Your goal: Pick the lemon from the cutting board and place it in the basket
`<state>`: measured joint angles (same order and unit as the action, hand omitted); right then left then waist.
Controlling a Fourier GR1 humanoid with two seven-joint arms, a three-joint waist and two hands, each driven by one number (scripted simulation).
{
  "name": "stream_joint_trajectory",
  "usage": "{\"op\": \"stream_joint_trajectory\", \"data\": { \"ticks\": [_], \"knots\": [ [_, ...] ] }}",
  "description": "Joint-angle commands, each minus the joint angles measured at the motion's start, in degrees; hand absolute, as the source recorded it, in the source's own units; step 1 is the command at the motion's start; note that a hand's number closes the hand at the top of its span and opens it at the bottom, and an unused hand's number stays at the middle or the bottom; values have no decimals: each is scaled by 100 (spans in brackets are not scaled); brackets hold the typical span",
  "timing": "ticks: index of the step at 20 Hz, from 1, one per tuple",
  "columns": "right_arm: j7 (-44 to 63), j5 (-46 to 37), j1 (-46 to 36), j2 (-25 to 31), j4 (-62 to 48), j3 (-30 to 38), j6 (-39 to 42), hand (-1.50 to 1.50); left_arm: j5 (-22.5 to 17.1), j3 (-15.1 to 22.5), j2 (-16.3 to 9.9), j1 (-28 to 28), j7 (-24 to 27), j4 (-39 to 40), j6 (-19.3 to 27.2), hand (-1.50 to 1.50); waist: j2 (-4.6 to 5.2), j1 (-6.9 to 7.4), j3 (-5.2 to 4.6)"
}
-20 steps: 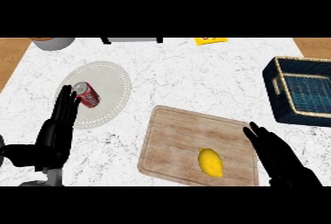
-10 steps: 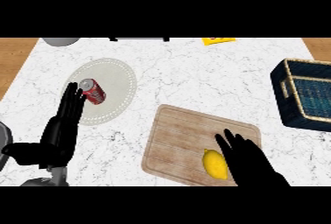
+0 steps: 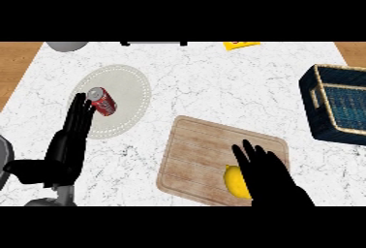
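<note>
The yellow lemon (image 3: 235, 180) lies on the wooden cutting board (image 3: 200, 155), near its front edge. My right hand (image 3: 268, 177) hovers over the board with straight fingers, covering the lemon's right side; I cannot tell whether it touches it. A dark blue basket (image 3: 336, 104) with a tan rim stands at the counter's right edge, well away from the hand. My left hand (image 3: 71, 138) rests open at the left, fingers up, its tips by a plate.
A red can (image 3: 102, 100) lies on a white plate (image 3: 125, 92) at the left. A grey round object (image 3: 68, 46) and a yellow item (image 3: 241, 45) sit at the counter's far edge. Bare marble lies between board and basket.
My right hand has moved left over the cutting board and now overlaps the lemon. The view has shifted slightly. The left hand keeps its place by the plate.
</note>
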<state>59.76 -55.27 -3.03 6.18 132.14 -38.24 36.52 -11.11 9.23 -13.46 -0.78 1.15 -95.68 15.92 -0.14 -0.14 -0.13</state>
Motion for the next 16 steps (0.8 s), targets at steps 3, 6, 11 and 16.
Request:
{"op": "stream_joint_trajectory", "data": {
  "ticks": [3,6,11,16],
  "knots": [
    [664,-121,-65,-435,-251,239,585,-150,99,60,221,102,219,101,-41,0,15,20,8],
    [167,-500,485,-263,-365,-55,-28,-150,157,-83,142,161,112,-116,-47,0,6,12,13],
    [-343,-799,834,-113,-455,-179,-365,-150,255,-52,243,401,50,-321,-181,0,3,16,14],
    [-737,-985,741,-54,-839,154,-620,-150,171,-311,258,206,254,185,-474,0,10,17,13]
  ]
}}
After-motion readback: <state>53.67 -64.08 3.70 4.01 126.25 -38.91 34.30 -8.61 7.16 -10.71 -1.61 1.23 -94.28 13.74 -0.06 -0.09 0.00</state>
